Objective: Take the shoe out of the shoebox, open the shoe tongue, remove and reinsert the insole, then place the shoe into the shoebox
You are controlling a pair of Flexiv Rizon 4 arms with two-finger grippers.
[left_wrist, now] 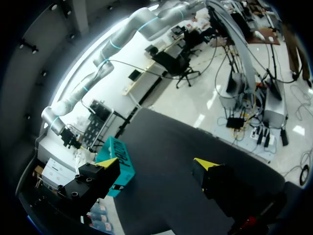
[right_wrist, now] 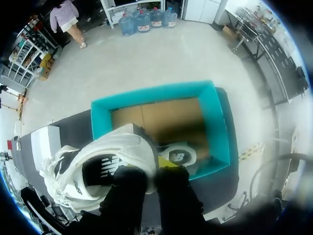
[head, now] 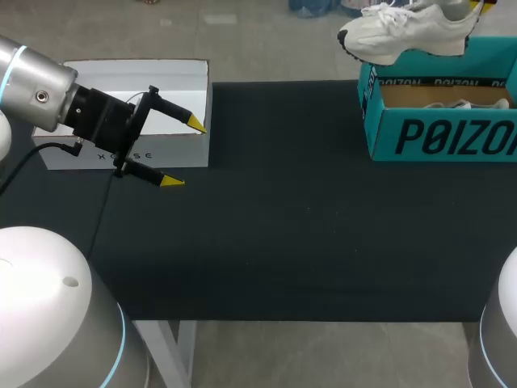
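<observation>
Black counter [head: 307, 234] under two arms, with the teal shoebox [head: 436, 133] at its far right edge as the reference. A white shoe [head: 404, 32] hangs directly above the shoebox, clear of its rim, with the toe pointing away from the box toward the counter's middle. The right jaws are closed on the shoe at its heel collar. In the right wrist view one finger appears to sit inside the opening and the other outside the heel, with a yellow tip [right_wrist: 166, 161] showing beside the shoe [right_wrist: 112, 152]. A second white shoe [right_wrist: 178, 154] lies on the cardboard floor of the shoebox, below the lifted one. The left jaws stand open and grip nothing, well apart from the shoebox across the counter, just in front of a white box [head: 174, 77] at the far left. Progress, as judged from these views: the first step, taking the shoe out, is nearly complete, since the shoe is free of the shoebox but not yet set down on the counter. Opening the tongue, pulling out and reinserting the insole, and returning the shoe to the shoebox all remain. Whether the insole sits in place cannot be told, as the finger covers the opening.
</observation>
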